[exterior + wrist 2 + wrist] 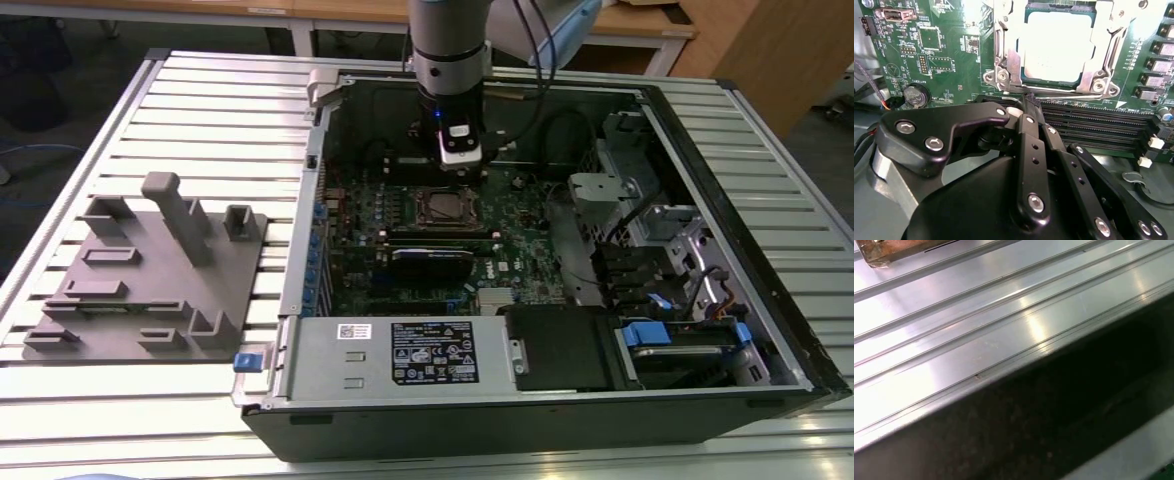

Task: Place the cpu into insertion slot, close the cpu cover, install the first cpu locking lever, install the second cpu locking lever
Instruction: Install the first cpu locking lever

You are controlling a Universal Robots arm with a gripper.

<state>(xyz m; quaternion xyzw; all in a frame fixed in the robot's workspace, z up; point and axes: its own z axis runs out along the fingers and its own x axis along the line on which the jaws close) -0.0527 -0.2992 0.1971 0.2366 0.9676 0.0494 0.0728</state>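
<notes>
Silver cpu [1056,47] sits in the insertion slot [1004,70], cpu cover [1114,35] closed

- PC case [747,330] lies open on slatted table [214,90].
- Grey fixture [147,280] beside it, on the exterior view's left.
- Memory slots [1094,125] and coin cell [915,95] on green board [954,65].

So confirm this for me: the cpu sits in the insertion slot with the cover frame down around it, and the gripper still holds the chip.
One thing is wrong: the gripper does not hold the cpu. In the second wrist view its fingers are shut just short of the socket, holding nothing, while the chip lies seated in the insertion slot with the cpu cover down around it.
</notes>
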